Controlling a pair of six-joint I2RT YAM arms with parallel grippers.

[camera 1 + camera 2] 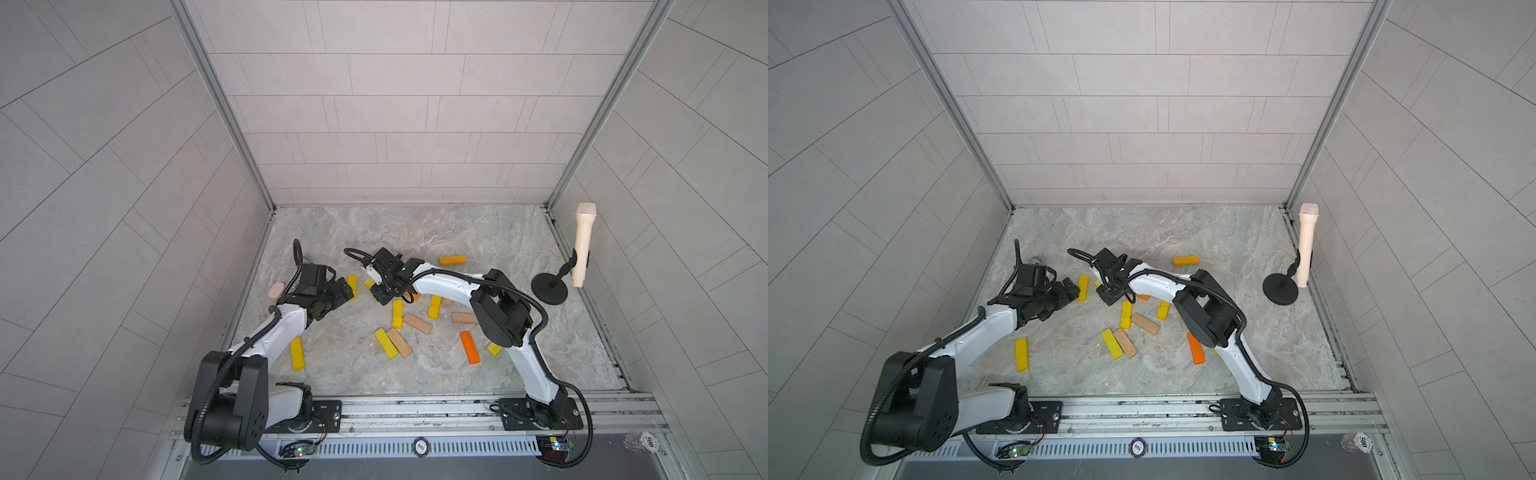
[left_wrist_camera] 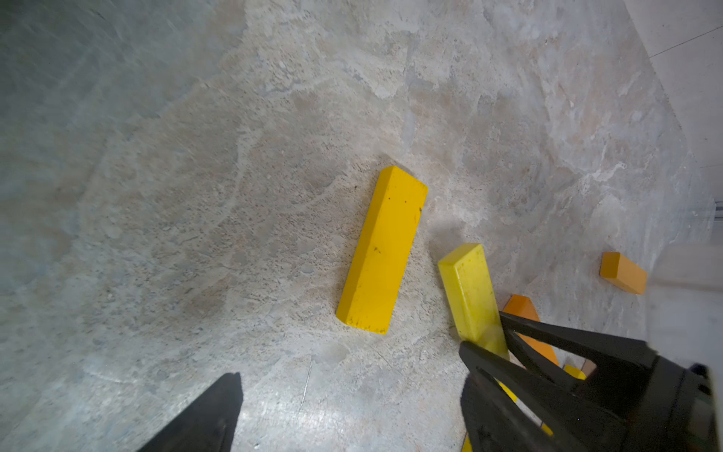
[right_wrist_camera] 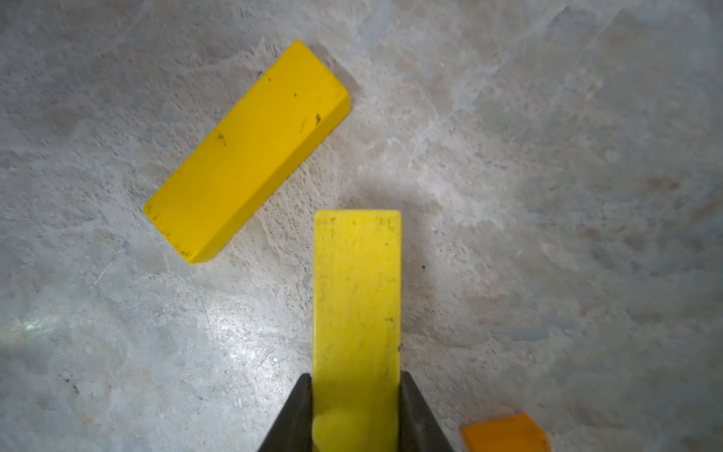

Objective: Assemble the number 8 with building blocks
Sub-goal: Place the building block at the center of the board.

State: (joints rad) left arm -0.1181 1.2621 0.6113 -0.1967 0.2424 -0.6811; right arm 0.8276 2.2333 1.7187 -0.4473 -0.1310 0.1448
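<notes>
Top views. QUERY: How are the grippers and the building blocks arranged?
REPLY: In both top views the left gripper is seen at the left of the marbled floor, fingers spread wide, nothing gripped. The right gripper is placed just to its right and is clamped on a lime-yellow block. A flat yellow block lies between the two grippers. The other building blocks are scattered loose to the right and nearer. An amber block lies apart at the far side, and a yellow bar lies at the near left.

Left wrist view. QUERY: What is shown ahead of the open fingers?
REPLY: The flat yellow block is shown untouched on the floor beyond two visible fingers. Just beside it, the lime-yellow block is pinched at one end by the right gripper's black fingers. A shadow is cast on the floor at its free end.

Right wrist view. QUERY: How is the grip confirmed?
REPLY: The lime-yellow block is shown pressed on both long sides by the fingers and extends straight ahead. The flat yellow block lies diagonally beyond it, near but apart. An orange block is cut off at the frame edge.
</notes>
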